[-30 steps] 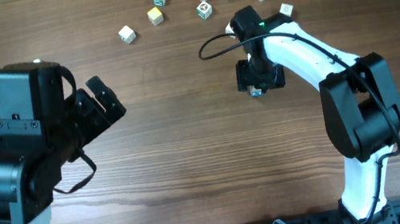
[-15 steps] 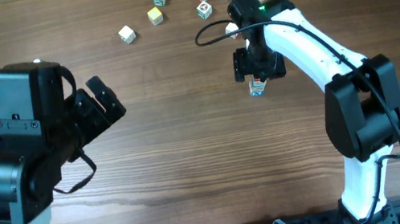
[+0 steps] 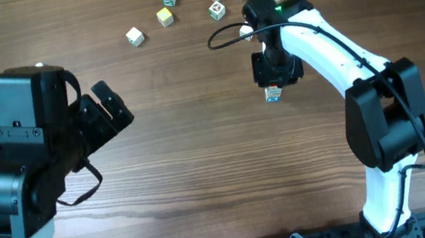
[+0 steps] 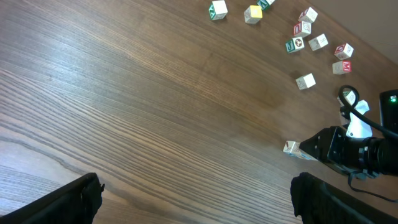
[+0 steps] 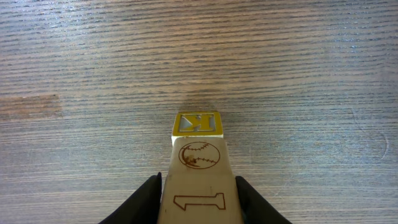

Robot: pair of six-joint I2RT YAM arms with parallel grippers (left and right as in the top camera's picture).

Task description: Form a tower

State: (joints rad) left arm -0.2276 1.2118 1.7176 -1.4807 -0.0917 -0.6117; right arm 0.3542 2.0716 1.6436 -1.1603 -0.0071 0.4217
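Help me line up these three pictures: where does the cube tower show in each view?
Overhead: the tower sits right of centre in the upper half, just under the right gripper.
Left wrist: the tower is at the right, below the middle, at that gripper's tip.
Right wrist: the tower fills bottom centre, between dark fingers.
Shared landmark: the right gripper, at the tower in all three.
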